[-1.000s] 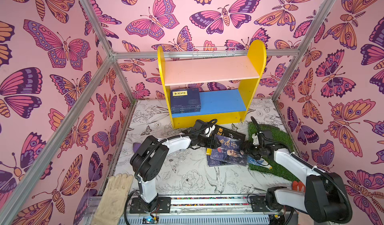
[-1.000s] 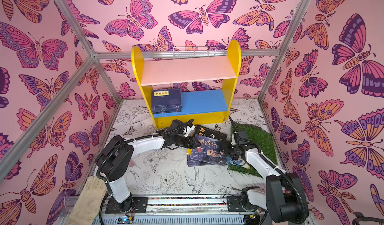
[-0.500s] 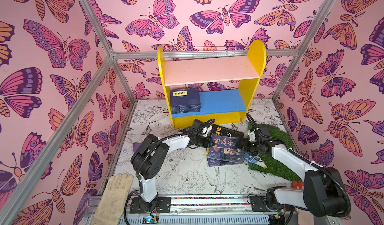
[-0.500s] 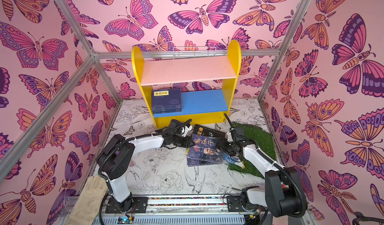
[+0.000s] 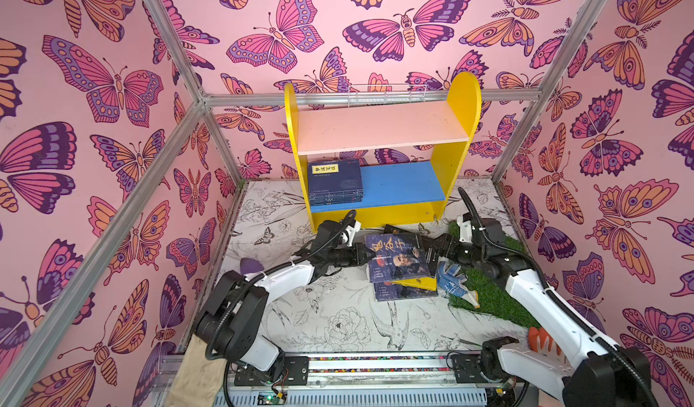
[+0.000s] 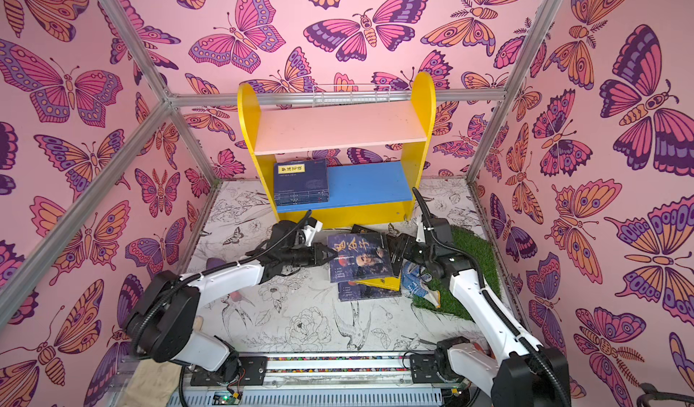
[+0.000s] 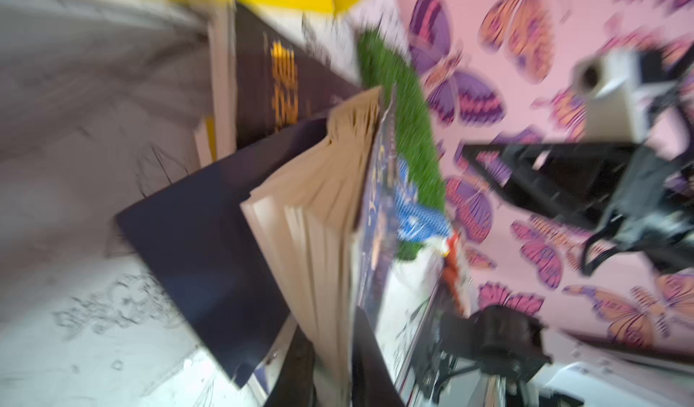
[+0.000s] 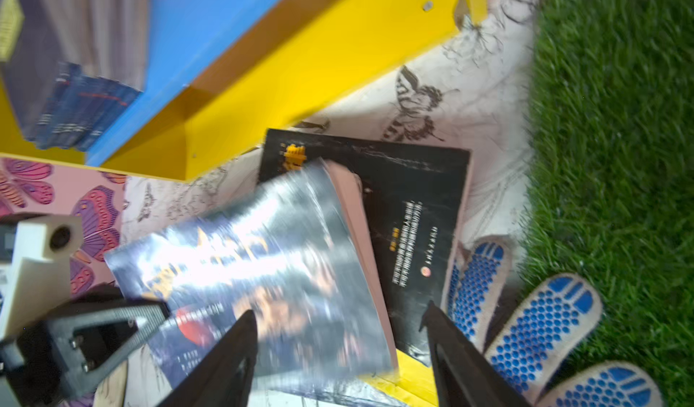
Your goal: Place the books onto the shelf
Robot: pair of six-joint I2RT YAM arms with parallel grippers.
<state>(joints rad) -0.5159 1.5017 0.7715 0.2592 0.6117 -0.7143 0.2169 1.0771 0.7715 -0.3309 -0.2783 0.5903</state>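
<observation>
the shelf [image 5: 464, 101] stands at the back of the surface [image 5: 338, 322]. a navy stack [image 5: 334, 181] of books lies flat at the left end of its blue lower board, and the pink upper board is bare.

the other books lie in a loose pile on the surface just in front of the shelf. the top book [image 5: 396, 256], dark with a portrait on its cover, rests tilted over a yellow book [image 5: 420, 283] and another dark book [image 5: 402, 292]. a black book [image 8: 413, 217] lies partly under it on the shelf side.

the left end effector [image 5: 361, 255] is closed on the left edge of the top book. its wrist view is blurred, but it shows the pages fanning apart beside the clamped cover.

the right end effector [image 8: 340, 309] is at the right side of the pile with its jaws wide apart. the right edge of the top book and a corner of the black book lie between the fingers [image 8: 225, 364], and neither finger presses on a book.

a blue dotted glove [image 5: 452, 279] lies just beside the pile, partly on the grass mat [image 5: 488, 298].
</observation>
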